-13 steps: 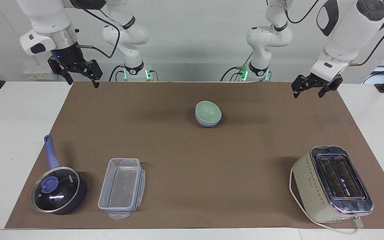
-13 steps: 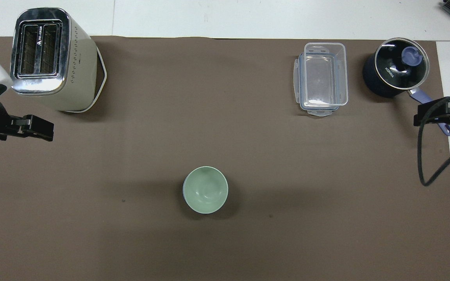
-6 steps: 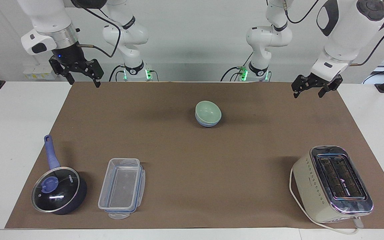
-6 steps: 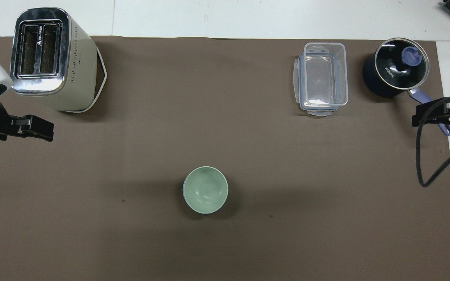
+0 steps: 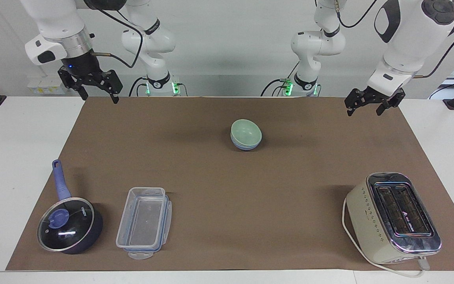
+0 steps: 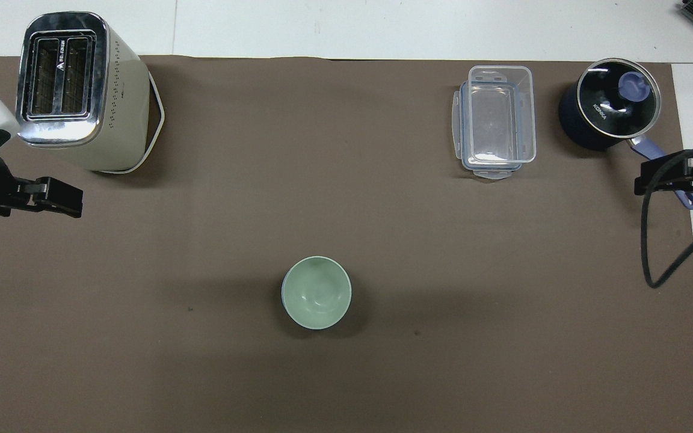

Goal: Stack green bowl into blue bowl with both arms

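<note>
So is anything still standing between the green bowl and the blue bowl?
Nothing visible: the green bowl already sits nested in the blue bowl at mid-mat. Both pincers hang open and empty, the left pincer and right pincer up over the mat's two sides.

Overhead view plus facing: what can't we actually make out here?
- blue bowl: overhead, the green bowl nested in it hides nearly all of it; the facing view shows only its outer wall.
- right gripper: overhead, the frame edge crops it.
- left gripper: overhead, only one finger shows.
- pot: contents unreadable through the glass lid, both views.
- toaster: slot depths dark.
</note>
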`<state>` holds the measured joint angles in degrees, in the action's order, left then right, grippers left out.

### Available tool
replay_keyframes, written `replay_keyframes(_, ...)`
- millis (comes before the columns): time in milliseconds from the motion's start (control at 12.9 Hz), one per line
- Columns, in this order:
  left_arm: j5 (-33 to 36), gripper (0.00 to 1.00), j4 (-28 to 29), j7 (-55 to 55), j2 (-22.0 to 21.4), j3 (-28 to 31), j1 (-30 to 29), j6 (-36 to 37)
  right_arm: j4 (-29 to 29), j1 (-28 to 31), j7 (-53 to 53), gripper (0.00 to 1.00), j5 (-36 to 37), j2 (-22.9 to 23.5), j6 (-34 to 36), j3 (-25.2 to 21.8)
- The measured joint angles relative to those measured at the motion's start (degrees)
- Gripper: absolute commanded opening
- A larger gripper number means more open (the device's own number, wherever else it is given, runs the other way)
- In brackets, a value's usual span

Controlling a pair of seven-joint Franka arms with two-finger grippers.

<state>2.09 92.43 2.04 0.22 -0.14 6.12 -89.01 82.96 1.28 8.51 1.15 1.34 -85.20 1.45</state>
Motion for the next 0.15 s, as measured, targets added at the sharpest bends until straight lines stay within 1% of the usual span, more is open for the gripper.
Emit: replay_keyframes(155, 0.0, 1.00, 0.0, 0.0, 0.0, 0.0, 0.0, 0.0, 0.0, 0.0, 0.0, 1.00, 0.0, 0.0, 0.0, 0.0)
